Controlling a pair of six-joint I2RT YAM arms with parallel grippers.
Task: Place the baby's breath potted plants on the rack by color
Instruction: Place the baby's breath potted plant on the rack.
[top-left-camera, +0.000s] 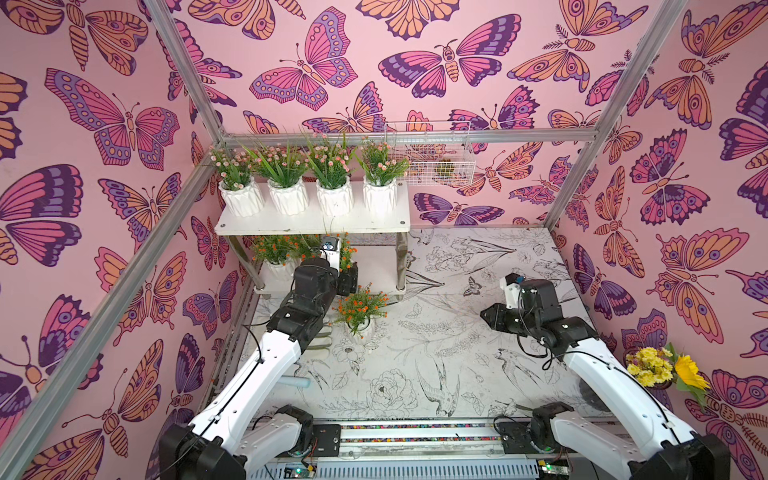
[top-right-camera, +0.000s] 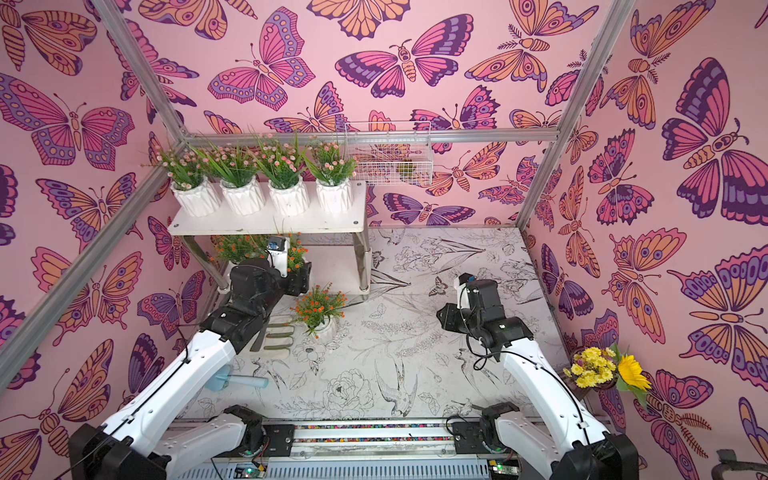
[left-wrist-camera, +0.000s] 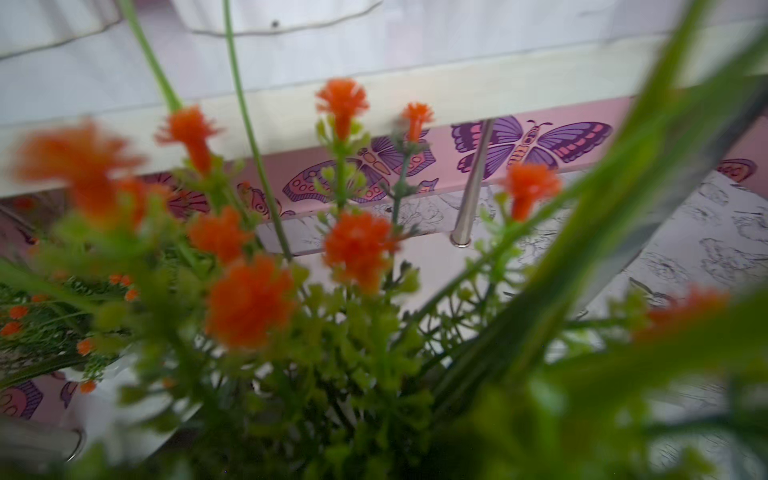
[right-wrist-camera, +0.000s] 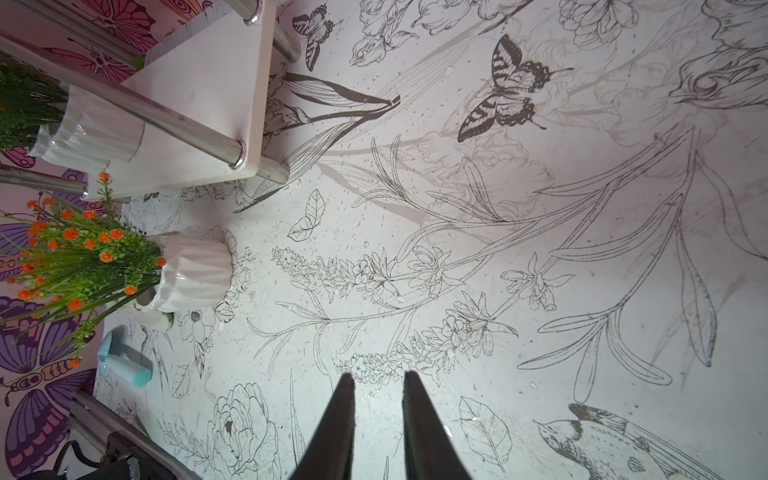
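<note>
White two-tier rack (top-left-camera: 401, 262), far-left corner of printed table (top-left-camera: 457, 365): four pink-bloomed white-potted plants (top-left-camera: 286, 168) fill top board (top-left-camera: 311, 226); left gripper (top-left-camera: 347, 283) clamped on orange-bloomed potted plant (top-left-camera: 346, 251), colour-sorted onto lower board (top-left-camera: 374, 259); right gripper (right-wrist-camera: 378, 376) narrowly apart, empty

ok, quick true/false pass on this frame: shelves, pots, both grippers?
1. Four pink-flowered pots stand on the top shelf. True.
2. The right gripper holds an orange-flowered pot. False: the right gripper hangs empty over the table, jaws a little apart.
3. One orange-flowered pot stands on the table in front of the rack. True.
4. The wire basket sits on the table. False: the wire basket hangs on the back wall, beside the top shelf.
5. The left gripper is at the lower shelf with an orange-flowered plant. True.
</note>
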